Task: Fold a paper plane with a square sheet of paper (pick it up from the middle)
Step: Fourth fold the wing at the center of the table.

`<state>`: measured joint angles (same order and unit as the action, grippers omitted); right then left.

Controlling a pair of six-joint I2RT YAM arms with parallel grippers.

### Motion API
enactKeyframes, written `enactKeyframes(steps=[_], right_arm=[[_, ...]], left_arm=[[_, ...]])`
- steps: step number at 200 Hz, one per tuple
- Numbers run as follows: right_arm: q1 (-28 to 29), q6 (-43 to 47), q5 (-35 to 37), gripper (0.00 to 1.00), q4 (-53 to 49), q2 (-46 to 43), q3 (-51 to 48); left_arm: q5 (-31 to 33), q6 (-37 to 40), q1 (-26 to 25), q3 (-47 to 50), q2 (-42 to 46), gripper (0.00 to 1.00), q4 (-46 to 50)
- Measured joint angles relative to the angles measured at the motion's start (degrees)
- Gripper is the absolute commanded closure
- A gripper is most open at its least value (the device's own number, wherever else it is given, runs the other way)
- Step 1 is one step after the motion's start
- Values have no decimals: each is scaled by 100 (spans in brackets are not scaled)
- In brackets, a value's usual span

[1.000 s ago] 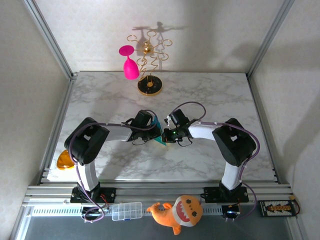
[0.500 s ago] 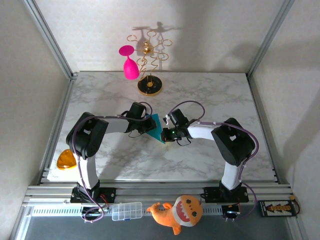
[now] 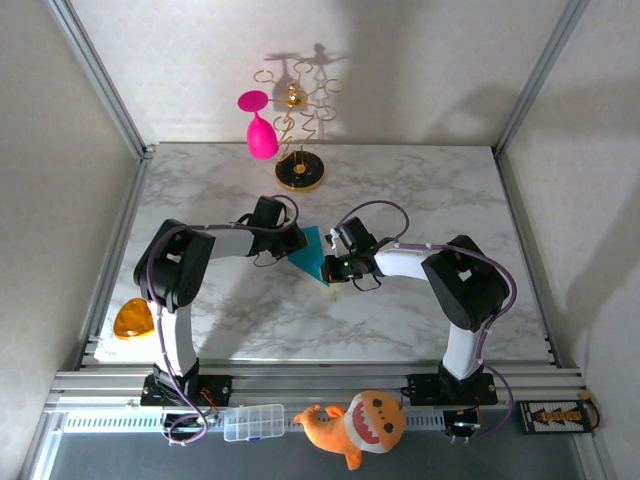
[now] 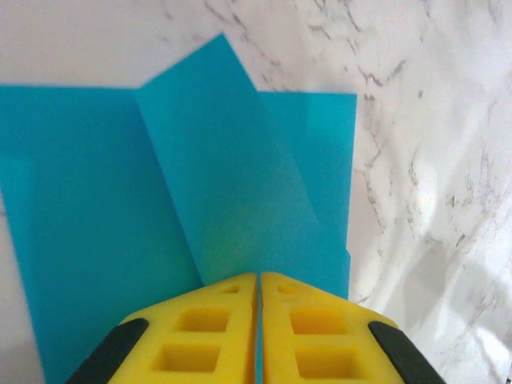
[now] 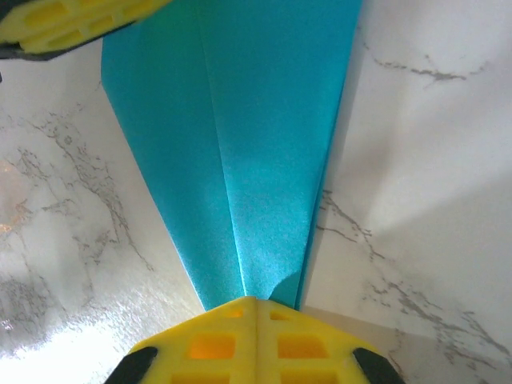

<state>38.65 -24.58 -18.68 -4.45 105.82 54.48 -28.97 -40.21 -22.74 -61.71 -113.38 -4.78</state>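
Operator: Fingers, state?
Technician: Only the right pair pinches the part-folded paper plane: left gripper, empty, presses along the folded flap, right gripper probably at the nose. Step: wing fold. Now: press flap flat.

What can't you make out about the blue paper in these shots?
Top external: blue paper too small to read its folds.
Left wrist: left gripper hides the near edge; the frame cuts the left side.
Right wrist: right gripper covers the narrow tip; the wide end runs off the top.
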Motion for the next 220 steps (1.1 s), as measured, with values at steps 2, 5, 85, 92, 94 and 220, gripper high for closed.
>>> enactKeyframes(steps=[2,5,85,92,94,220], right_arm=[[2,0,7,99,2,0,0],[2,-2,11,99,13,4,0],[22,2,164,99,199,15,-37],[24,4,177,99,201,15,-37],[26,4,179,99,201,15,-37],[50,39,219,99,186,9,-20]], left_arm=[[2,0,4,-4,-4,89,2],[4,7,11,-15,-7,89,9],[-133,168,407,-560,-376,89,164],[-131,188,466,-612,-411,89,166],[-131,190,479,-623,-417,89,166],[452,330,953,-85,734,85,149]])
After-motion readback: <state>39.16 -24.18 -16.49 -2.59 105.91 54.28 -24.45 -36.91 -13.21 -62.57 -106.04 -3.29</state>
